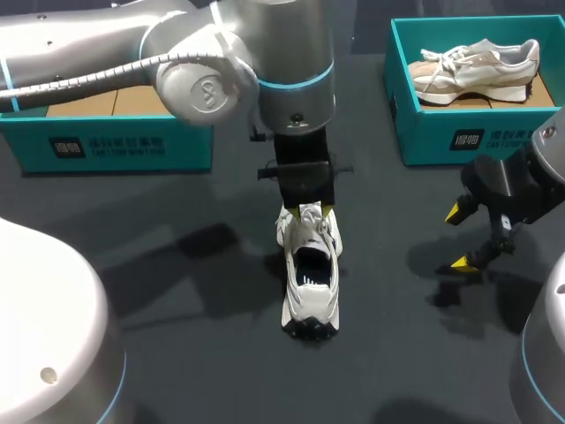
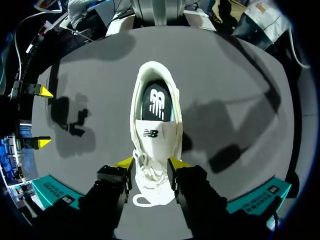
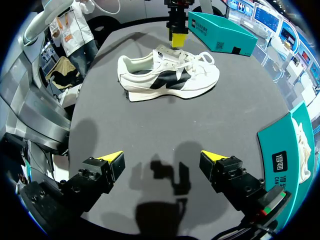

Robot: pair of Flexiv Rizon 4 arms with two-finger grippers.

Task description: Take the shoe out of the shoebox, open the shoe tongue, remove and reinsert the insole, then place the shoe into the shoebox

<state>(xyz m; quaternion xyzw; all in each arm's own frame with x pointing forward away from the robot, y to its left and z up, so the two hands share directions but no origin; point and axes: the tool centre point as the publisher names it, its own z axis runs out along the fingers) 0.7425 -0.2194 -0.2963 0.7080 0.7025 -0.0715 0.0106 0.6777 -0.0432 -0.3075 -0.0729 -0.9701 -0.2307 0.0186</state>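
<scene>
A white shoe (image 1: 309, 274) with a dark insole stands upright on the dark table, its heel toward the front edge. My left gripper (image 1: 309, 210) comes down on its laced front. In the left wrist view the gripper (image 2: 151, 162) has one yellow tip to each side of the laces (image 2: 152, 115), still just above the shoe, and the tongue stands up just ahead of them. My right gripper (image 1: 463, 237) hangs open over bare table at the right, holding nothing. From the right wrist view, that gripper (image 3: 162, 162) faces the shoe (image 3: 170, 77) side-on from a distance.
A teal shoebox (image 1: 415, 132) at the back right holds a second, beige-and-white shoe (image 1: 477, 66). Another teal box (image 1: 115, 146) lies at the back left, partly behind my left arm. Bare table surrounds the white shoe.
</scene>
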